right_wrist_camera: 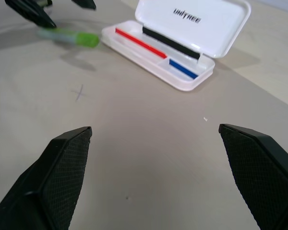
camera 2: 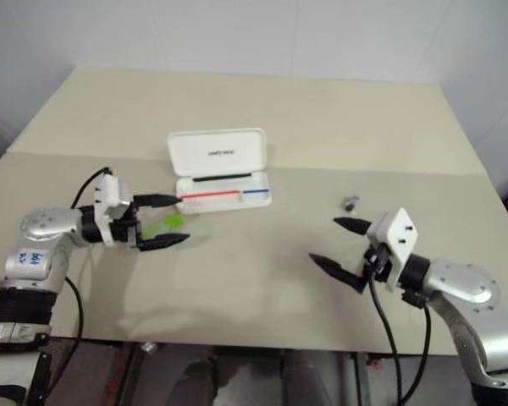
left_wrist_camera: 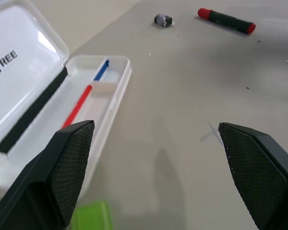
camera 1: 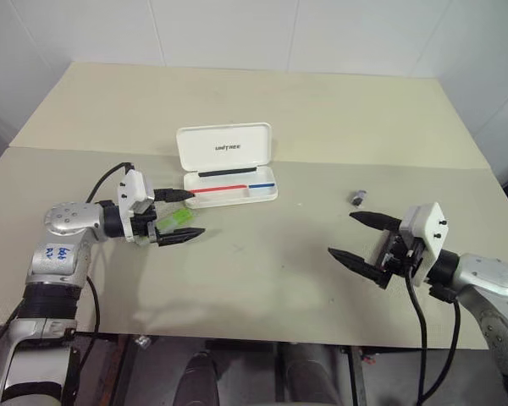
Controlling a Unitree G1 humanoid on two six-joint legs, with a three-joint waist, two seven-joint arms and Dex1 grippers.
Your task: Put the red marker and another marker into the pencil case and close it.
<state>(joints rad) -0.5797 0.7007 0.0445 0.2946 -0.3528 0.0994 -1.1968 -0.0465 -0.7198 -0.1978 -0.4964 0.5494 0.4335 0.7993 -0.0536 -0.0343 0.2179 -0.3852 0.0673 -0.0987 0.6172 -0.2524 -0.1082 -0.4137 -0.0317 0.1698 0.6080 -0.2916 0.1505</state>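
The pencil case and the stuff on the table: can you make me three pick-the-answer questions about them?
1. Where is the green highlighter?
A. inside the pencil case
B. on the table between the left hand's fingers
C. beside the right hand

2. What colours are the stripe inside the pencil case?
A. red and blue
B. green and yellow
C. all black

3. How is the case lid?
A. shut
B. taken off
C. open, standing up

Answers: 1 B, it lies at the left hand. 2 A, red part then blue. 3 C, the UNITREE lid stands behind the tray.
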